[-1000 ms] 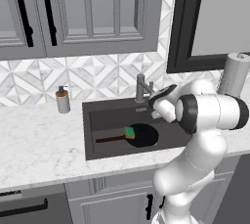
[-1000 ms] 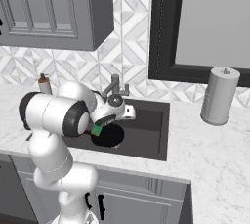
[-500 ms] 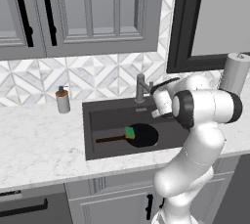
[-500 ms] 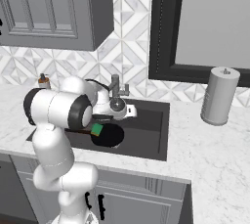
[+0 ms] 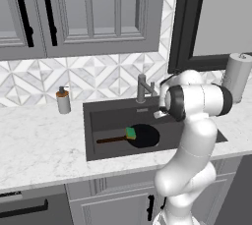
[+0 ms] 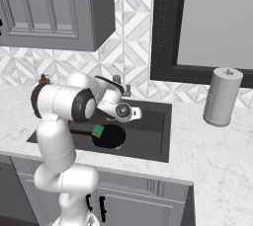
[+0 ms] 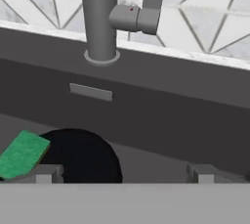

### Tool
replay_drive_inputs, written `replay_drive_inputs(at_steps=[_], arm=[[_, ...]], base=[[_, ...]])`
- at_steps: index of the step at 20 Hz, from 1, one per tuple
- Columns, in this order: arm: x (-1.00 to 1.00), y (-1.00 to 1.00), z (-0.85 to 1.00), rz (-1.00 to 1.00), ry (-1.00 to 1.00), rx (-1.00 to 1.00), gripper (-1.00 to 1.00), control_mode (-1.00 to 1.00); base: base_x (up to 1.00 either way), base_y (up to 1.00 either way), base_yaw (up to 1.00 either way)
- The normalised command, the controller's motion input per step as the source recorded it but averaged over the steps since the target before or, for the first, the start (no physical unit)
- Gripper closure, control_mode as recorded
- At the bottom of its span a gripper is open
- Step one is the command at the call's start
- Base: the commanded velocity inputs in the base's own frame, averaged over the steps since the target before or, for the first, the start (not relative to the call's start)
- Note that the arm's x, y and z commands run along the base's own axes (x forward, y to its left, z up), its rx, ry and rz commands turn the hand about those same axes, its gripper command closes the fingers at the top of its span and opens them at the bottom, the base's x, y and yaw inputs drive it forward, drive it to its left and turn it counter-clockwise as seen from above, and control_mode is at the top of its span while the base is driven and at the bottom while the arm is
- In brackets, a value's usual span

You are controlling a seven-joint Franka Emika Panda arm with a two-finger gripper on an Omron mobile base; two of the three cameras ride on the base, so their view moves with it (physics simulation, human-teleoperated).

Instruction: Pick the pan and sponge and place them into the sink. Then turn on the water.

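Faucet point(image 7: 101, 17) is what your coming move is turning on: in the hand view its upright stem is standing straight ahead of the gripper point(image 7: 124, 173), slightly left of the centre line, with the short lever point(image 7: 135, 18) sticking out sideways from the stem, its long axis lying across your approach. The jaws are standing wide apart and gripping nothing. The pan point(image 5: 143, 135) is lying on the floor of the sink point(image 5: 106, 116), below and in front of the jaws, with the sponge point(image 5: 131, 133) resting on it near the handle. No stream is running, so I am judging the water step is what is remaining for you.
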Motion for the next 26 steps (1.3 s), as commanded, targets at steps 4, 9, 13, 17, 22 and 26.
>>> replay_drive_inputs(at_steps=[4, 9, 13, 17, 22, 26], arm=[[0.31, -0.13, -0.09, 0.01, -0.05, 0.0, -1.0, -1.0], [0.34, -0.2, -0.07, 0.01, -0.04, 0.0, -1.0, -1.0], [0.26, -0.27, -0.01, 0.0, -0.1, 0.02, -1.0, -1.0], [0.01, -0.04, 0.14, 0.0, -0.16, 0.04, -1.0, -1.0], [0.0, -0.03, 0.19, 0.0, -0.08, 0.05, -1.0, -1.0], [0.25, 0.0, 0.09, 0.0, -0.01, 0.05, -1.0, -1.0]], base=[[0.0, 0.0, 0.0], [0.0, 0.0, 0.0], [0.0, 0.0, 0.0], [0.0, 0.0, 0.0], [0.0, 0.0, 0.0], [0.0, 0.0, 0.0]])
